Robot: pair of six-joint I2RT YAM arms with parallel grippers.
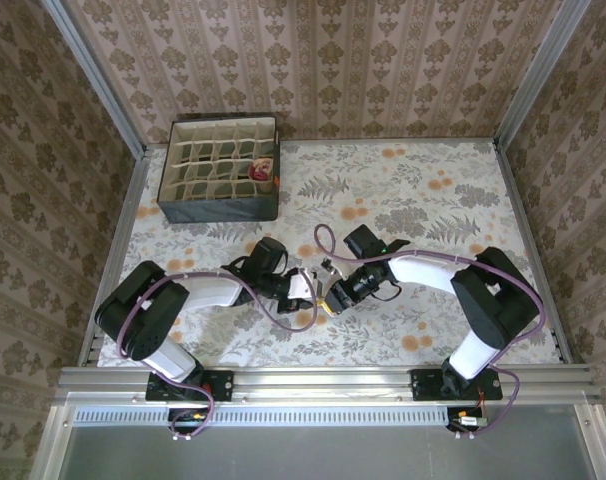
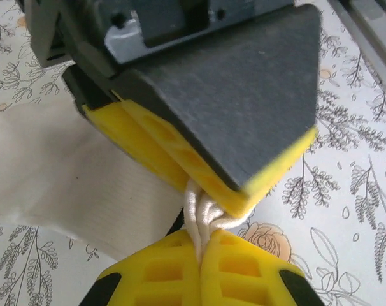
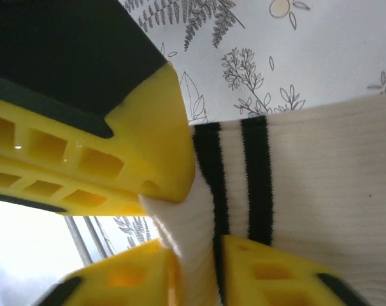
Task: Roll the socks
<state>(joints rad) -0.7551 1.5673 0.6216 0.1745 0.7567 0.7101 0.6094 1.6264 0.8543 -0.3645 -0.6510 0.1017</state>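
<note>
Two arms, left [image 1: 203, 292] and right [image 1: 433, 270], one cream sock [image 3: 320, 191], one maroon-and-tan sock [image 1: 264, 170], one divided box [image 1: 220, 208].

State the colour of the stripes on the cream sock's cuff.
Black: two stripes across the cream sock, clearest in the right wrist view.

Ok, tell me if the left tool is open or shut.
Shut on the cream sock: pads of the left tool press together, bunched cream fabric pinched between them.

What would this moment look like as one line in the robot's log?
left pincer: shut on cream sock | right pincer: astride striped cuff, grip unclear | stage: sock not yet rolled
</note>
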